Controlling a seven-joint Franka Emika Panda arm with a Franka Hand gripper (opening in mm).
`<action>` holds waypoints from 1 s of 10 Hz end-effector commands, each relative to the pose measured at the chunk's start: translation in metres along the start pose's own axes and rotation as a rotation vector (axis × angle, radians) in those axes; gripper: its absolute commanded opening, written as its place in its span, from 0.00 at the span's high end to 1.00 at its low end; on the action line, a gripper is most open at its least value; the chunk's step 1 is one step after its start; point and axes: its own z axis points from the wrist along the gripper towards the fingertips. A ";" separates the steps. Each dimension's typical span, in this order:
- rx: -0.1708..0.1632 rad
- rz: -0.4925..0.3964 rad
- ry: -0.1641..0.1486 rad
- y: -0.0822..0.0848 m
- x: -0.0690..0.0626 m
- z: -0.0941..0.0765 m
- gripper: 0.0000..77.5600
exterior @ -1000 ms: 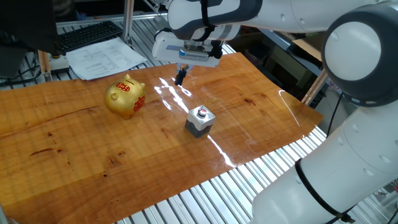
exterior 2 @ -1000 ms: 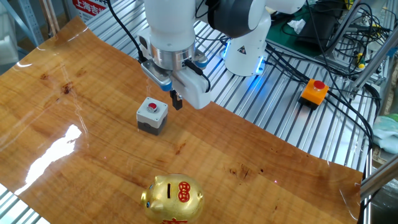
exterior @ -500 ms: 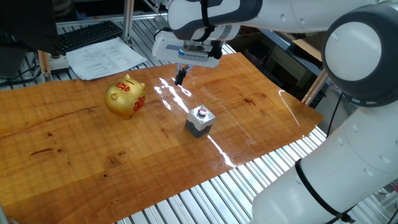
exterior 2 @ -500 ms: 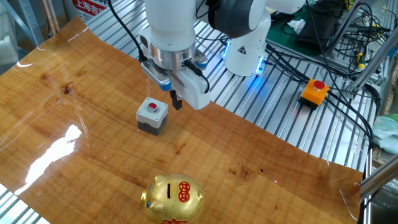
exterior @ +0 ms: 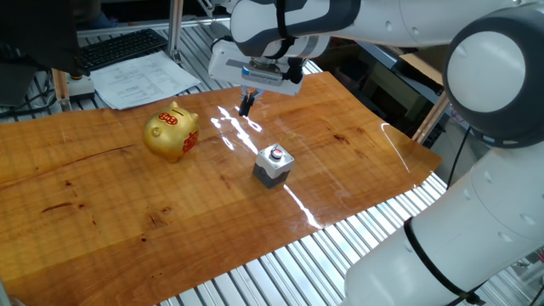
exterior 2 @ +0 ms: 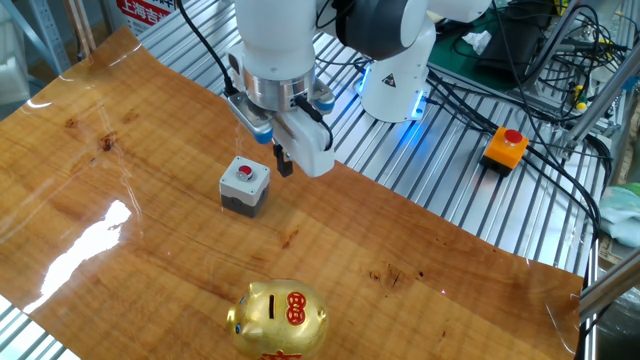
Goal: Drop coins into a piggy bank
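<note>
- The piggy bank (exterior 2: pixel 278 318), shiny gold with red marks on its back, is sitting nearest the lens in the other fixed view, upright on the wooden table top (exterior 2: pixel 120 250), its coin slot facing up
- In one fixed view the same piggy bank (exterior: pixel 171 132) is standing towards the left of the board, well apart from the arm
- A small grey block (exterior 2: pixel 244 186) with a red button on top is resting further in on the wood, between the pig and the arm; in one fixed view this block (exterior: pixel 273 164) is lying to the right of the pig
- The gripper (exterior 2: pixel 283 161) is hanging just beside the block and above the board, pointing down, touching neither
- Its dark fingers (exterior: pixel 246 104) are sitting close together with no gap showing between them; whether anything thin is pinched there is too small to tell
- To the right of the arm in the other fixed view, an orange box (exterior 2: pixel 505 147) with a red button is lying on the metal slats among black cables
- In one fixed view, papers (exterior: pixel 144 79) and a keyboard (exterior: pixel 119 48) are lying beyond the far edge of the board
</note>
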 end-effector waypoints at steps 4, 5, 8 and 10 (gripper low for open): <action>-0.017 0.077 0.000 0.000 0.000 -0.001 1.00; -0.013 0.077 0.001 0.000 -0.001 0.000 1.00; -0.007 0.077 -0.003 -0.004 -0.010 0.007 1.00; -0.004 0.072 -0.007 -0.012 -0.015 0.018 1.00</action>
